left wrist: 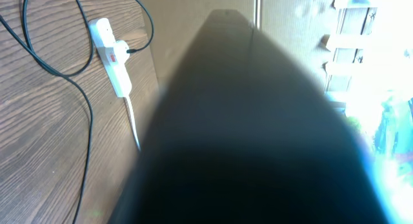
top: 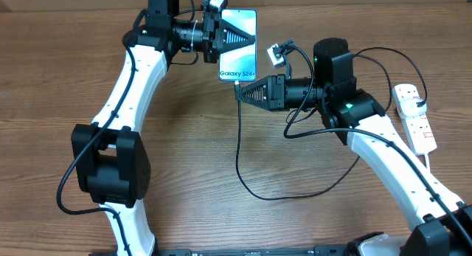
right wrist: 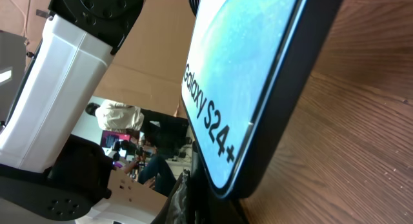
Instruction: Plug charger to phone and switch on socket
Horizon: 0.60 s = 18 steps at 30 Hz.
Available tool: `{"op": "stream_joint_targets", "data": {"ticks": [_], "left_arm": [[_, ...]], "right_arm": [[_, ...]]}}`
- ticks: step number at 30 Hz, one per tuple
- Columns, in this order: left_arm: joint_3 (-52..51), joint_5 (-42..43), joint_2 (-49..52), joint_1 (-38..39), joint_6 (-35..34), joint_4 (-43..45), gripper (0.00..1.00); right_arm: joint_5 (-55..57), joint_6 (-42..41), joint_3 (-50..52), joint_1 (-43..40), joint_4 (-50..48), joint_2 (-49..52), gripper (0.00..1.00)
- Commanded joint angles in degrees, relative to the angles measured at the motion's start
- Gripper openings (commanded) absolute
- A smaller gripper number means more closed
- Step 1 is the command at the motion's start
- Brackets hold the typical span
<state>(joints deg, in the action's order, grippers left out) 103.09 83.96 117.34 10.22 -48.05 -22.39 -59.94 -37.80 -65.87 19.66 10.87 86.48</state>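
Left gripper (top: 249, 37) clamped the slim blue-screened smartphone (top: 236, 71); its long axis pointed at the right gripper (top: 240, 92), closed on the thin black charger cable (top: 238, 130) just beneath.

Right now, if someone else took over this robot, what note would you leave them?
Left end effector: shut on the phone, screen facing up.
Right end effector: seems shut on the cable near its tip, right at the phone's bottom edge.
Power strip: far right, a black plug in it.
Done: phone and cable grasped, brought together.
Left: I cannot tell if the tip is seated; confirm, then press the strip's switch.
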Motion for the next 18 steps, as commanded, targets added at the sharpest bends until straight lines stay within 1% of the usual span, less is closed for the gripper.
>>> {"op": "stream_joint_targets", "data": {"ticks": [1,13,18], "left_arm": [[0.31,3.10,0.39,-0.13,0.07,0.35,0.04],[0.31,3.10,0.37,-0.13,0.04,0.35,0.04],[0.31,3.10,0.37,-0.11,0.04,0.35,0.04]], "right_arm": [[2.99,-1.60,-0.09,0.09,-0.59,0.00,0.04],[4.04,-7.45,-0.09,0.11,-5.09,0.00,0.04],[6.73,-9.25,-0.09,0.24,-5.20,0.00,0.04]]}}
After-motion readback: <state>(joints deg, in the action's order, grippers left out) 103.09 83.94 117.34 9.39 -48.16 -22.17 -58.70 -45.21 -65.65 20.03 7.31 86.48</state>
